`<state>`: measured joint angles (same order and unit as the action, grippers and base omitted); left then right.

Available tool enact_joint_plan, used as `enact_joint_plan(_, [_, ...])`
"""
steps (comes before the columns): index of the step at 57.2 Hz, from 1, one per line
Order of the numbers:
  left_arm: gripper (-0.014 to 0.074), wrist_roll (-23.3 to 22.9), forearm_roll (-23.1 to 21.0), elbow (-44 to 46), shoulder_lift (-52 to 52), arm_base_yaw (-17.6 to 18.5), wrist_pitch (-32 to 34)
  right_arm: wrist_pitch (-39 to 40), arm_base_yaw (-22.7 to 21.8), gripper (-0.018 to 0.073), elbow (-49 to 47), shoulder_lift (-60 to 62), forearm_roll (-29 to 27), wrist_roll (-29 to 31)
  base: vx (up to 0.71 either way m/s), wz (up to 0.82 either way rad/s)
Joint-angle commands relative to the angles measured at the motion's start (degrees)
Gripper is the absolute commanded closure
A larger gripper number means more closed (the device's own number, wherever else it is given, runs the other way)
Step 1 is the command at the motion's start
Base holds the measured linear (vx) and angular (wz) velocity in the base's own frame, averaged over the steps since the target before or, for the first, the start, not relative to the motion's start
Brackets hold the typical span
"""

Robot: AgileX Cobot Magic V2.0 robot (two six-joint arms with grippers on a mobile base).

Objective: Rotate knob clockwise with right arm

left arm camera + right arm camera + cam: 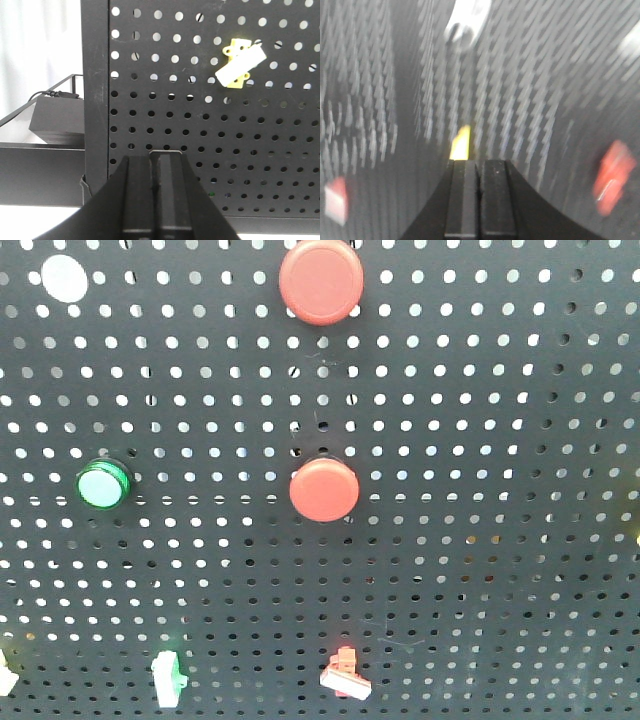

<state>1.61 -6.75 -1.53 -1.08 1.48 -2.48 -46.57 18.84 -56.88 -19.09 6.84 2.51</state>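
On the black pegboard (480, 570), the front view shows a white-handled knob on a red base (345, 677) low in the middle. A similar knob on a green base (168, 678) sits to its left. Which one the task means I cannot tell. My right gripper (479, 162) is shut with nothing between its fingers, close to the board. Its view is smeared by motion: a yellow patch (461, 145) lies just beyond the tips and a white blur (466, 22) above. My left gripper (156, 156) is shut and empty, below a white-handled knob on a yellow base (240, 64). Neither gripper shows in the front view.
Two red push buttons (322, 280) (324, 489) and a green one (103, 485) stand out from the board. Red blurs (612, 175) (335, 200) flank the right gripper. A black box (56, 117) with a cable sits left of the board's frame edge (95, 100).
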Motion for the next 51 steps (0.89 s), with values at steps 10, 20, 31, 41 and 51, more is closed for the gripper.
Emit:
enact_joint_plan(10, [0.0603,-0.34,-0.48,-0.75,0.01,-0.11,4.71,27.92,-0.19,0.0568,15.40,1.04,8.36,1.26,0.00,0.00])
enact_joint_plan(20, [0.0603,-0.34,-0.48,-0.75,0.01,-0.11,4.71,30.94,-0.19,0.0568,21.16,1.04,8.65,1.21,0.00,0.00])
enact_joint_plan(31, [0.0603,-0.34,-0.48,-0.75,0.01,-0.11,4.71,30.62,-0.19,0.0568,25.15,1.04,8.59,1.21,0.00,0.00])
enact_joint_plan(41, [0.0603,-0.34,-0.48,-0.75,0.01,-0.11,4.71,30.27,-0.19,0.0568,27.18,1.04,8.59,1.21,0.00,0.00])
enact_joint_plan(51, [0.0603,-0.34,-0.48,-0.75,0.01,-0.11,4.71,30.32,-3.16,0.0568,31.62,3.53,4.65,1.13,0.00,0.00])
